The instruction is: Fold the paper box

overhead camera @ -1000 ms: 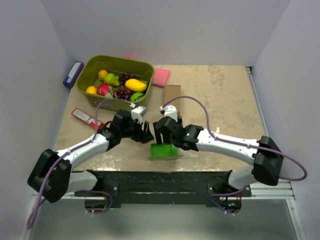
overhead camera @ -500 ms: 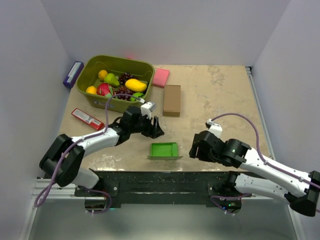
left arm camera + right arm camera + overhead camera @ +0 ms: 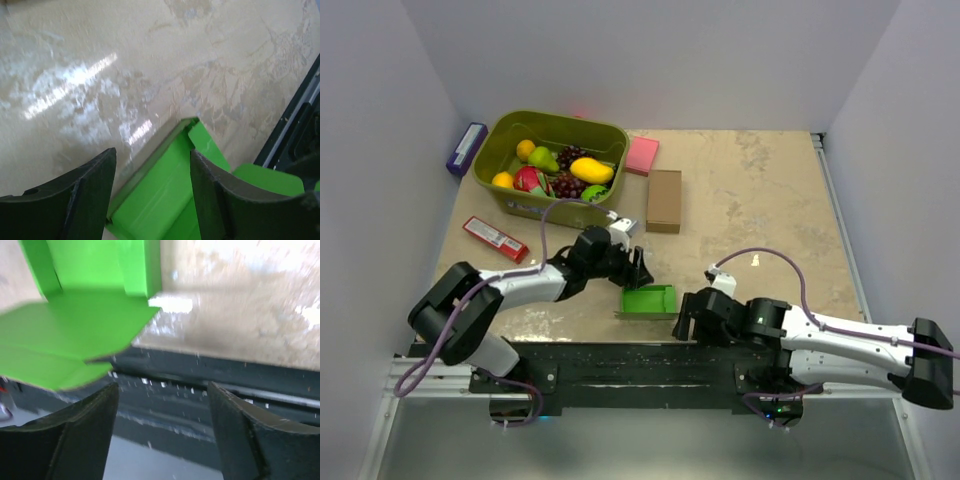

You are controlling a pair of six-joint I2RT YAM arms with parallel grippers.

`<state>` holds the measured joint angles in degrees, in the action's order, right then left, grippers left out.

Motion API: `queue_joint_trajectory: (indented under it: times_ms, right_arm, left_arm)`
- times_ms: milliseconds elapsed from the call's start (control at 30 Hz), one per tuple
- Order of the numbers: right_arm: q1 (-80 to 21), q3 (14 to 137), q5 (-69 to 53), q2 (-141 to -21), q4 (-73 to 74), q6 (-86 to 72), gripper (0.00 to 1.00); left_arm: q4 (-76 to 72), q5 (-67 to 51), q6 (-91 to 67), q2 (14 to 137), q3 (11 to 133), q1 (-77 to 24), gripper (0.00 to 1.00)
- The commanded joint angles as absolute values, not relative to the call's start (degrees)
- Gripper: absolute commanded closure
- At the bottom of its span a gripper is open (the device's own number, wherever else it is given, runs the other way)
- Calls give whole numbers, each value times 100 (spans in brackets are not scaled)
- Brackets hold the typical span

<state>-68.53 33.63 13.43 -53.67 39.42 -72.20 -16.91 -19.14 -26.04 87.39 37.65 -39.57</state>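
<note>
Green card, the box (image 3: 648,300) sits partly formed near the table's (image 3: 770,200) near edge, between the two grippers: its walls stand up as a shallow open tray, and one flap stands leaning toward the black rail (image 3: 620,360), seeming to reach just past the table's lip in the right wrist view. The left gripper (image 3: 635,268) hangs at the box's far-left corner with its jaws wide, straddling the far wall without pinching it, probably placed to steady or press that wall. The right gripper (image 3: 685,318) is low at the box's near-right side, jaws also wide and holding nothing; it looks lined up to catch the leaning flap and turn it up. Room is tight on the near side, where the rail runs directly under the flap, so a low sweep there could snag. Beyond the box the table is open toward the far right. A brown box (image 3: 663,200), a fruit basket (image 3: 500,165) and a pink pad (image 3: 641,155) stand farther back, out of the way.
</note>
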Motion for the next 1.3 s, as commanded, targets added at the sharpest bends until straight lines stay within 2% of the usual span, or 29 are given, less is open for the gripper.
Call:
queue_joint_trajectory:
  times_ms: [0, 167, 300, 467, 567, 733, 867, 1100, 1267]
  right_arm:
    - [-6375, 3331, 2469, -5291, 3237, -7139, 23]
    - [-5125, 3005, 1811, -5641, 1015, -5866, 25]
    - [-4607, 4006, 1810, -7001, 949, -4845, 23]
    - [-3869, 4850, 1566, -7619, 713, -3931, 22]
    - [-3490, 5219, 1388, -7656, 746, -3553, 21]
    - [-3437, 5248, 1320, -7173, 1204, -3217, 18]
    - [-3445, 4678, 923, -6488, 1458, -3444, 19]
    - [-3454, 3464, 492, -4803, 2214, -4429, 25]
    - [-3454, 2779, 9, -4035, 2224, -5008, 30]
  left_arm:
    - [-1662, -1653, -2988, 7633, 3017, -4052, 36]
    - [-1118, -1539, -3453, 6253, 2567, -4209, 36]
    - [-424, -1109, -3542, 5442, 2610, -4245, 35]
    - [526, -459, -3358, 4809, 2918, -4236, 34]
    - [606, -352, -3244, 4737, 3032, -4228, 33]
    - [650, -325, -2901, 5009, 3103, -4061, 29]
    - [379, -571, -2813, 5544, 3067, -3657, 28]
    - [-351, -580, -2997, 6134, 2962, -3621, 33]
    - [-632, -685, -3146, 6275, 2778, -3481, 36]
